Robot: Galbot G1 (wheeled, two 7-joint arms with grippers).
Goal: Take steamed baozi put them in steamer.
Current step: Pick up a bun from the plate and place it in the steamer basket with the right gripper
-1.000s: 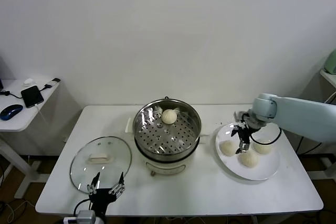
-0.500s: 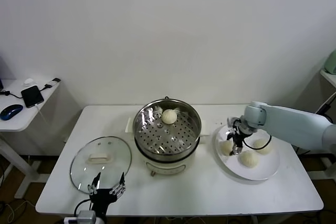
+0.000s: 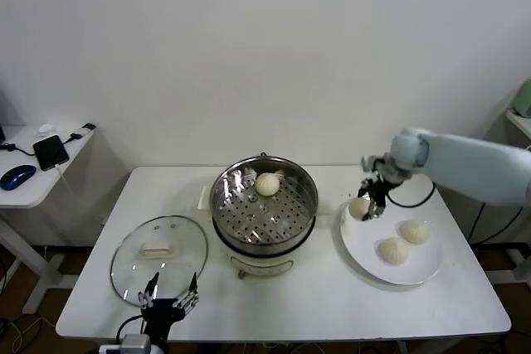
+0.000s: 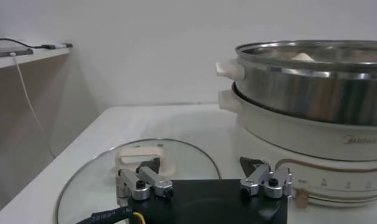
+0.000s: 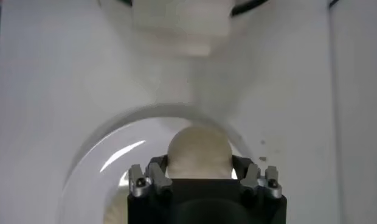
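The right pincer (image 3: 370, 205) is closed around one steamed baozi (image 3: 359, 207), holding it above the near-steamer edge of the white plate (image 3: 419, 269), where two more buns (image 3: 393, 250) lie. Another bun (image 3: 267, 183) sits in the steamer (image 3: 264, 210) mid-bench, and the left pincer (image 3: 168, 296) hangs spread open by the glass lid (image 3: 159, 247)

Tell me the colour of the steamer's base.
White, below the steel steamer; left wrist view shows it best.
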